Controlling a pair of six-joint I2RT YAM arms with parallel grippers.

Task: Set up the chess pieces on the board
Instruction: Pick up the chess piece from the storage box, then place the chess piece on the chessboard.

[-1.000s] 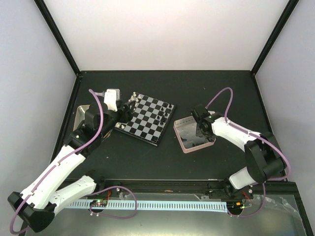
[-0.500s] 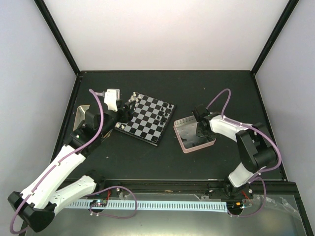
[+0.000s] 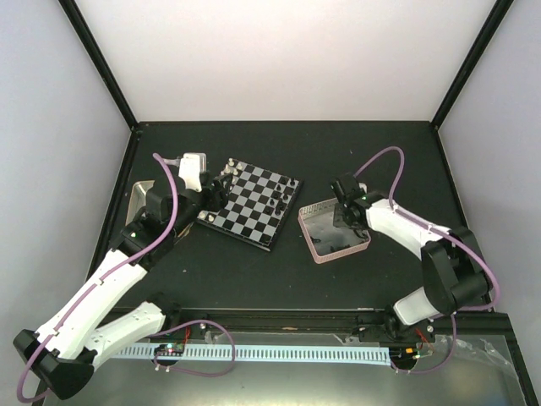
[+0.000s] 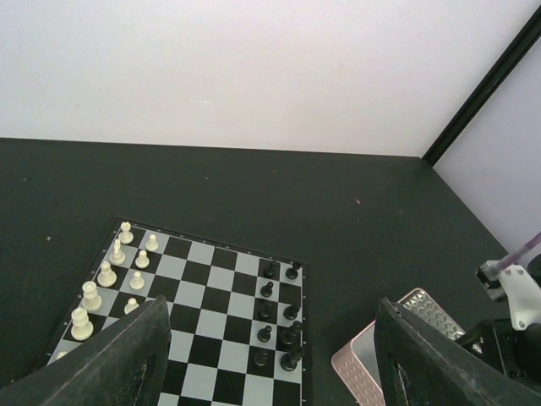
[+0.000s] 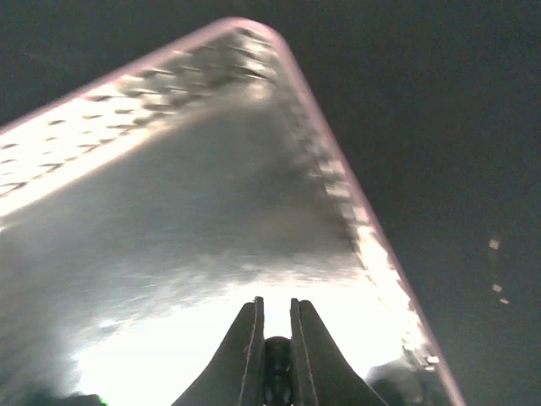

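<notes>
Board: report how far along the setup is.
White pieces stand in two rows at one edge of the board; several black pieces stand at the opposite edge, an incomplete set. In hand: the right gripper is shut on a small dark piece over the pink-rimmed tin. The left gripper hangs open at the board's white side. Left: placing that piece and the missing black ones.

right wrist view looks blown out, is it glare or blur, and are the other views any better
Right wrist: hard glare off the floor of the tin near the right gripper, a dark silhouette pinching a small dark piece; its rim blurred. Left wrist: evenly lit, board sharp, left gripper soft-edged. Top external: even, sharp, no glare.
</notes>
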